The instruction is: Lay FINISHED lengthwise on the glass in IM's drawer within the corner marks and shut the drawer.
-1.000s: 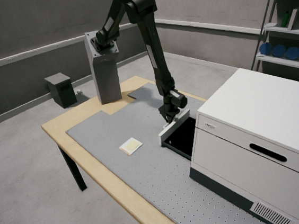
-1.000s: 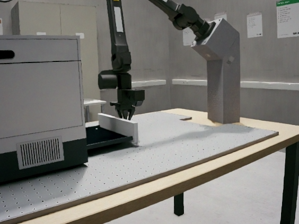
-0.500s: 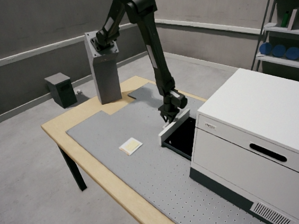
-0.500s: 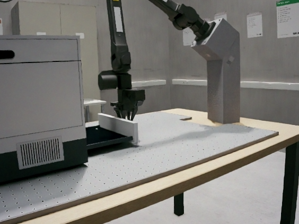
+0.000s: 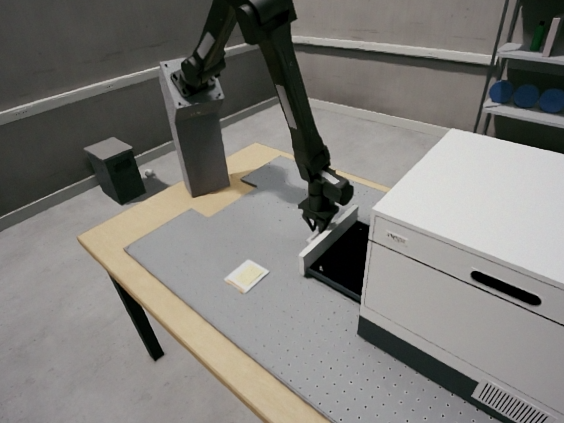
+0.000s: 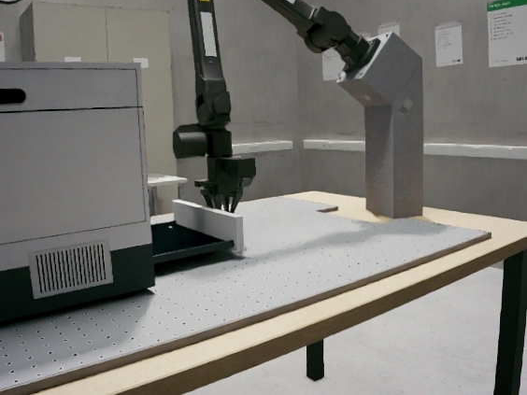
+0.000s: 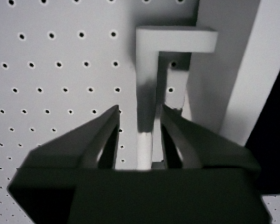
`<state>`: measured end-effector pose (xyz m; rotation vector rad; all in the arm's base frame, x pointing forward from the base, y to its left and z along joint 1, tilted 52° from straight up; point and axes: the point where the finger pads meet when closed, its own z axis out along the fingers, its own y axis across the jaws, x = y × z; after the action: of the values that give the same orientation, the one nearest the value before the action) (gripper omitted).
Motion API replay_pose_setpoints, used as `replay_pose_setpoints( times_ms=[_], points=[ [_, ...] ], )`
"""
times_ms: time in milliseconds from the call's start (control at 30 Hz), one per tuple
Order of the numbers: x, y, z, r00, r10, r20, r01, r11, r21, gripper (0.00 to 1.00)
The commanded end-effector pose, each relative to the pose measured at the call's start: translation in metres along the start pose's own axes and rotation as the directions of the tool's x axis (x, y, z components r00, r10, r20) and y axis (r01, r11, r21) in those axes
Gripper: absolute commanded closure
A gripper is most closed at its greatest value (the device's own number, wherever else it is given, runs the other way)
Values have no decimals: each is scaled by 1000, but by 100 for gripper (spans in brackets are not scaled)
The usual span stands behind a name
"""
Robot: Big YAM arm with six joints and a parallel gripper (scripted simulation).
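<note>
The gel imager IM (image 5: 425, 276) (image 6: 70, 160) stands upright, its drawer (image 5: 327, 243) (image 6: 210, 225) (image 7: 255, 74) pulled well out. The visible part of the black drawer bed is bare, with small pale marks near its front. The cassette FINISHED (image 5: 251, 274), white with a yellowish panel, lies flat on the grey perforated board, away from the drawer. My gripper (image 5: 316, 229) (image 6: 222, 207) (image 7: 139, 112) is open, pointing down just outside the drawer front. Its fingers stand on either side of the handle's white bar (image 7: 147, 74), with gaps visible at both sides. The drawer's far part is hidden inside IM.
The grey perforated board (image 5: 200, 251) (image 6: 327, 262) (image 7: 55, 104) covers much of the wooden table (image 5: 165, 301) (image 6: 280, 328). The arm's grey pedestal (image 5: 202, 146) (image 6: 392, 160) stands at the table's far end. The upright drawer front is close beside the fingers.
</note>
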<state>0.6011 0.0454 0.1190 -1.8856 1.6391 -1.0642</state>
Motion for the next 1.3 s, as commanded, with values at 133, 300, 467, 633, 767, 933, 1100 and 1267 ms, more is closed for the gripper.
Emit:
replay_pose_setpoints(
  times_ms=[133, 300, 467, 633, 767, 933, 1100, 1267],
  points=[
    [-5, -6, -20, 1000, 5, 7, -5, 1000, 13, 69],
    [-5, -7, -27, 1000, 5, 7, -5, 1000, 13, 69],
    [-4, -7, -30, 1000, 6, 6, -6, 1000, 12, 69],
    [-5, -7, -37, 1000, 5, 7, -5, 1000, 13, 69],
    [-5, -7, -43, 1000, 5, 7, -5, 1000, 13, 69],
    [-4, -7, -49, 1000, 6, 6, -6, 1000, 13, 69],
    [-4, -7, -53, 1000, 4, 6, -4, 1000, 13, 69],
    [-4, -8, -60, 1000, 5, 7, -5, 1000, 13, 69]
  ],
)
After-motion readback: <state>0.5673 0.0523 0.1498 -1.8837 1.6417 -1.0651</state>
